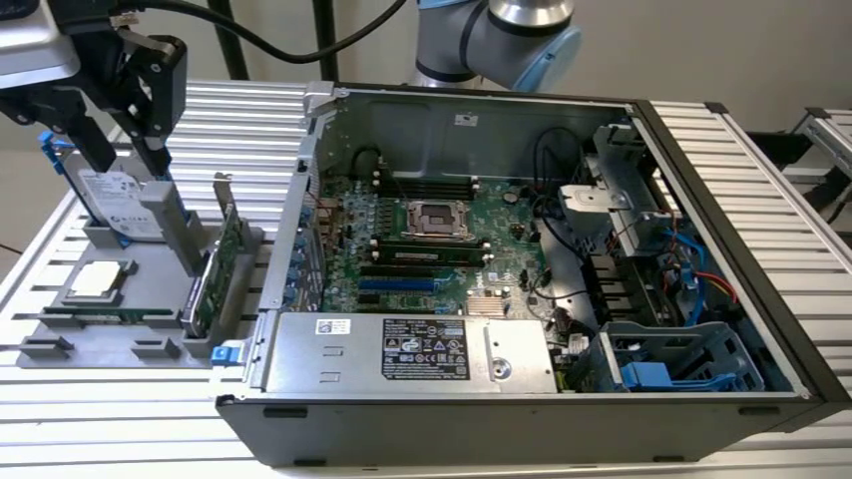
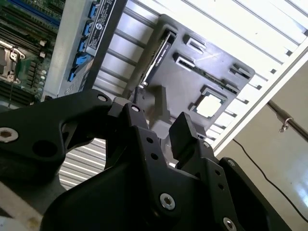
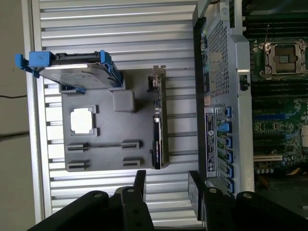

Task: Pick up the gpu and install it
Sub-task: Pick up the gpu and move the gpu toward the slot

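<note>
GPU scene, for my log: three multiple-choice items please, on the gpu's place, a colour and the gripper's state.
1. Where is the gpu? A. In a motherboard slot. B. On edge in the grey holder beside the computer case. C. In the gripper.
2. What colour is the frame of the hard drive? A. Red. B. Blue. C. Yellow.
3. How is the gripper? A. Shut on the gpu. B. Shut on the hard drive. C. Open, holding nothing.
Answers: 1 B, the card stands in the holder outside the case; 2 B, blue tabs flank the drive; 3 C, its fingers stand apart with nothing between.
</note>
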You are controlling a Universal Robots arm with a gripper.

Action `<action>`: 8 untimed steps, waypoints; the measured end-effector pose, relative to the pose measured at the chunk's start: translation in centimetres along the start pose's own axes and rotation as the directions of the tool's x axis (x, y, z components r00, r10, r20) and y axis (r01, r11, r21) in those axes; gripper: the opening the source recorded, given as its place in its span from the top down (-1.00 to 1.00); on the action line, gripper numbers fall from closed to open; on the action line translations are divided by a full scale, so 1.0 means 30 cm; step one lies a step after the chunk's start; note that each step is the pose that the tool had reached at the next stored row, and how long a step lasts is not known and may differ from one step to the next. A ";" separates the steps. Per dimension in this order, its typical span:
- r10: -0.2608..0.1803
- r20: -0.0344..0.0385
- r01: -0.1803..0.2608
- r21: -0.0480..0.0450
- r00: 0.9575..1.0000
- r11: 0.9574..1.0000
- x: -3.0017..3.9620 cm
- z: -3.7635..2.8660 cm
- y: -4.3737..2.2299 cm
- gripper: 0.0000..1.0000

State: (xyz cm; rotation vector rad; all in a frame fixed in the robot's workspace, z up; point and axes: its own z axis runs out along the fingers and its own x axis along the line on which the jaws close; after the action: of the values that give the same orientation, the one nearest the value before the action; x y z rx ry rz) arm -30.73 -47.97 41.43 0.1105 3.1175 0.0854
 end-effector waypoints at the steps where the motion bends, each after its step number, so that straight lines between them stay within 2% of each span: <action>1: 0.000 0.000 0.000 0.000 1.000 1.000 0.000 0.000 0.000 -1.00; 8: 0.000 0.000 0.000 0.000 1.000 1.000 0.000 0.005 -0.001 -1.00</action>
State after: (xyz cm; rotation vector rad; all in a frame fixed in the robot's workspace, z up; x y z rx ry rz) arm -30.73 -47.98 41.28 0.1105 3.1174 0.0855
